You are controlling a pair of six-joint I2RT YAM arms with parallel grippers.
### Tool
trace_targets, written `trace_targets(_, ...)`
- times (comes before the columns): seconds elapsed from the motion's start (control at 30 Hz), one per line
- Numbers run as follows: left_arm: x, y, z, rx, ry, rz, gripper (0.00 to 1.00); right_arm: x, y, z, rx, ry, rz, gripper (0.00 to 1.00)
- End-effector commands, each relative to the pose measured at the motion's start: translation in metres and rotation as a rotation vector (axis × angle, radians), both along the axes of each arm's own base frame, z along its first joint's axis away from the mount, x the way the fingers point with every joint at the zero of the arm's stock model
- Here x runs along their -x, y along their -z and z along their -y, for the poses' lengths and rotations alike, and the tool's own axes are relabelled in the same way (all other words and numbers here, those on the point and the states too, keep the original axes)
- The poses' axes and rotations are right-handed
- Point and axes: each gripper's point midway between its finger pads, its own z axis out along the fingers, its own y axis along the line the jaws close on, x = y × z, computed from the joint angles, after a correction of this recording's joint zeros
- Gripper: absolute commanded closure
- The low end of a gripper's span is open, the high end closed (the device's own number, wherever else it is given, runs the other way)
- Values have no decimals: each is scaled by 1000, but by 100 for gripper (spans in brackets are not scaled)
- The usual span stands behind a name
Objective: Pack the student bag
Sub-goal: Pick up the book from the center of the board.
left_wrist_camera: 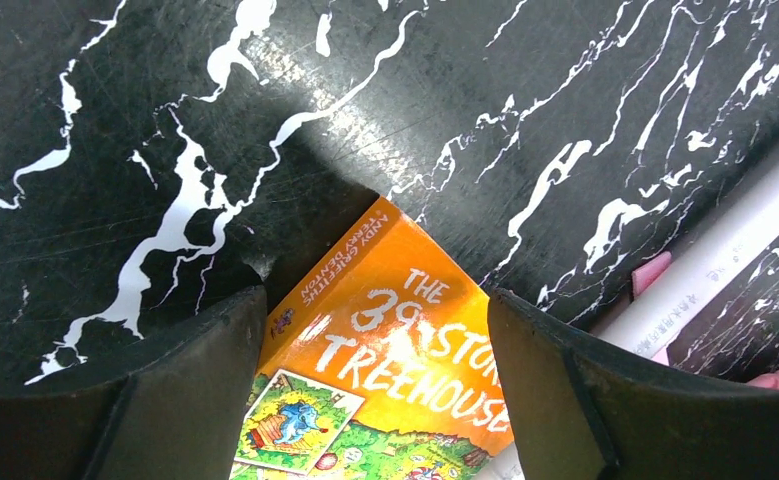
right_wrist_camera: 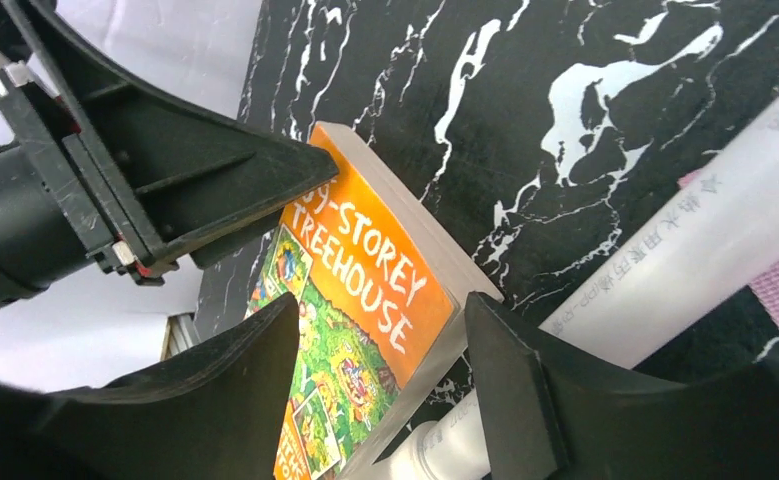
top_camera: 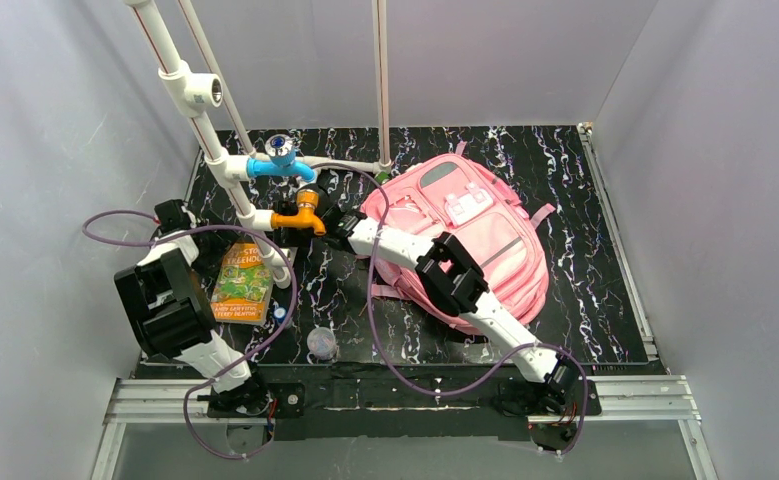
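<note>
The student bag (top_camera: 470, 235), a large pink backpack, lies flat at the back right of the black marbled table, front pockets up. An orange and green book (top_camera: 243, 283) lies at the left. My left gripper (top_camera: 177, 216) is open just above the book's far corner (left_wrist_camera: 405, 340), and its fingers (left_wrist_camera: 195, 390) straddle it without touching. My right arm reaches left across the bag. My right gripper (top_camera: 300, 232) is open, partly hidden by pipe fittings, above the book's right edge (right_wrist_camera: 365, 290). My left gripper also shows in the right wrist view (right_wrist_camera: 115, 170).
A white pipe frame (top_camera: 205, 130) with a blue fitting (top_camera: 280, 160) and an orange fitting (top_camera: 305, 215) crosses above the book; its pipe shows in the right wrist view (right_wrist_camera: 685, 260). A small clear round object (top_camera: 322, 343) sits near the front edge. Grey walls enclose the table.
</note>
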Motion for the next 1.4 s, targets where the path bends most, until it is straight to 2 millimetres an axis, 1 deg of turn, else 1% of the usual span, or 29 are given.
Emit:
trace_targets(0.0, 9, 13, 18, 86, -3, -18, 21, 3, 60, 31, 255, 167, -96, 33)
trace_targets(0.03, 8, 12, 17, 85, -11, -20, 21, 5, 64, 38, 300, 187, -102, 34)
trace_targets(0.1, 8, 6, 13, 64, -23, -20, 19, 8, 62, 40, 320, 200, -74, 34)
trace_targets(0.17, 13, 0, 5, 19, -62, -39, 15, 11, 61, 43, 357, 203, -44, 34)
trace_targets(0.2, 20, 0, -2, -12, -108, -70, 14, 13, 60, 43, 361, 200, -50, 35)
trace_targets(0.27, 40, -1, -20, -77, -251, -173, 13, 17, 60, 46, 375, 213, -90, 43)
trace_targets(0.3, 48, -1, -23, -90, -292, -214, 13, 19, 59, 46, 378, 215, -99, 44)
trace_targets(0.33, 49, 1, -24, -92, -307, -227, 13, 21, 57, 48, 393, 222, -99, 45)
trace_targets(0.4, 50, 8, -20, -56, -318, -260, 13, 23, 55, 53, 421, 239, -86, 44)
trace_targets(0.43, 49, 12, -16, -29, -311, -275, 14, 24, 55, 52, 411, 233, -90, 44)
trace_targets(0.5, 47, 23, -4, 48, -306, -292, 17, 27, 55, 38, 346, 184, -111, 44)
trace_targets(0.57, 42, 30, 10, 126, -289, -271, 21, 29, 62, 25, 282, 137, -129, 46)
trace_targets(0.6, 40, 32, 16, 156, -285, -264, 23, 31, 63, 17, 242, 104, -131, 47)
trace_targets(0.67, 36, 32, 23, 191, -261, -245, 24, 34, 72, 6, 194, 61, -146, 48)
trace_targets(0.73, 32, 31, 26, 205, -231, -226, 25, 36, 63, -7, 97, 7, -153, 50)
trace_targets(0.77, 29, 30, 28, 213, -215, -217, 25, 35, 51, -15, 32, -17, -129, 52)
trace_targets(0.8, 27, 29, 29, 222, -206, -208, 27, 35, 45, -18, 3, -27, -115, 53)
trace_targets(0.83, 25, 28, 30, 229, -193, -197, 28, 34, 30, -25, -67, -47, -86, 53)
trace_targets(0.9, 19, 24, 35, 250, -160, -166, 30, 32, 16, -29, -167, -63, -90, 55)
trace_targets(0.97, 16, 22, 36, 258, -138, -146, 30, 30, 7, -31, -256, -82, -131, 56)
trace_targets(1.0, 14, 20, 36, 255, -133, -139, 30, 30, 6, -32, -275, -92, -144, 57)
trace_targets(1.17, 6, 14, 39, 273, -120, -82, 31, 36, 10, -33, -286, -119, -152, 58)
trace_targets(1.2, 5, 13, 39, 275, -117, -75, 31, 35, 14, -33, -275, -114, -157, 57)
trace_targets(1.27, 0, 9, 41, 277, -100, -44, 31, 33, 23, -31, -243, -103, -141, 49)
trace_targets(1.3, -2, 7, 42, 278, -96, -33, 31, 31, 31, -29, -205, -86, -123, 47)
trace_targets(1.33, -3, 5, 42, 280, -95, -27, 31, 29, 40, -25, -166, -60, -128, 48)
trace_targets(1.37, -4, 3, 41, 275, -95, -21, 31, 28, 39, -24, -178, -55, -126, 49)
